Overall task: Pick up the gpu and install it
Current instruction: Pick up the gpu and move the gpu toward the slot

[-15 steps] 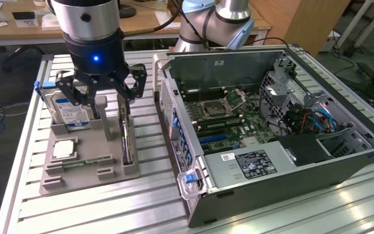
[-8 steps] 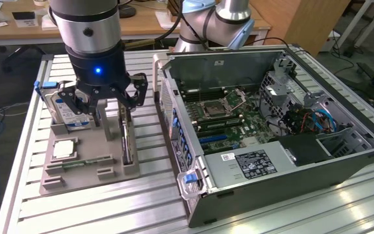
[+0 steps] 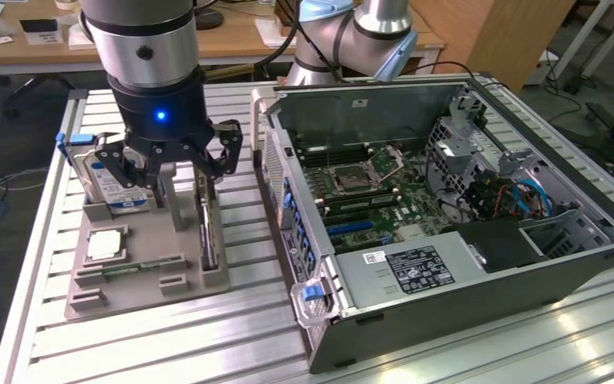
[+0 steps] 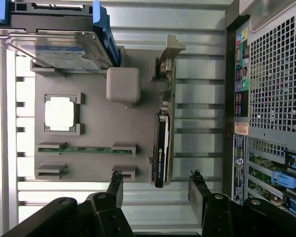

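The end effector (image 3: 175,178) hangs in the left half of the exterior view, its fingers spread apart and holding nothing, just above a grey holder (image 3: 145,242) on the slatted desk (image 3: 179,344). The gpu (image 3: 209,234) stands on edge in the holder's slot, under the fingers and beside the open computer case (image 3: 478,298).

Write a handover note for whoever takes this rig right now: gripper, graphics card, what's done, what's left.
The gripper is open and holds nothing; it hangs above the parts tray, close to the graphics card but not touching it.
The graphics card stands on edge in its holder on the tray, beside the open computer case.
Done: nothing yet; the card is untouched.
Left: picking up the card and installing it in the case.
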Robot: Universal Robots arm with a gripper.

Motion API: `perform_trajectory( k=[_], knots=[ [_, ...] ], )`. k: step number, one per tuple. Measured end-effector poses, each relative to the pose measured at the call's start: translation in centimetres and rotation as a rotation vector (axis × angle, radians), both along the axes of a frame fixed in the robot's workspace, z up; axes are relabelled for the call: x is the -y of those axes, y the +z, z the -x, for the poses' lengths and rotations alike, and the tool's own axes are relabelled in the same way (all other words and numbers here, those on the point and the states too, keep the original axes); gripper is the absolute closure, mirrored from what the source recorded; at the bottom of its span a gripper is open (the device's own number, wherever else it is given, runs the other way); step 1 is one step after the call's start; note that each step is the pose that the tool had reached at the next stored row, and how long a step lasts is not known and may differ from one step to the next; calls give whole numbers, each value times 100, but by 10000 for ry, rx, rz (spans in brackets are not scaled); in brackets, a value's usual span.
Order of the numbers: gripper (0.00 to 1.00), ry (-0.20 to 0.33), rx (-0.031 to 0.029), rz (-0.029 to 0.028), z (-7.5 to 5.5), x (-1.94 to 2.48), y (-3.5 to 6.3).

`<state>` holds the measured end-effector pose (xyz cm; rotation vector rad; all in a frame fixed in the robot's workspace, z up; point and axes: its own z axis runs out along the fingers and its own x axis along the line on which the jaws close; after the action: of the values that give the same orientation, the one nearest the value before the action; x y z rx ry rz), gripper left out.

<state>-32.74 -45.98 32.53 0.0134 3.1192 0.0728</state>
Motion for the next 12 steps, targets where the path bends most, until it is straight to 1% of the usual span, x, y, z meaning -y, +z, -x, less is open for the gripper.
perform_trajectory(
  k=[3,6,12],
  knots=[
    [35,1,1,-2,-5,0,-1],
    [35,1,1,-2,-57,0,0],
    [35,-1,1,0,-59,-3,0]
  ],
)
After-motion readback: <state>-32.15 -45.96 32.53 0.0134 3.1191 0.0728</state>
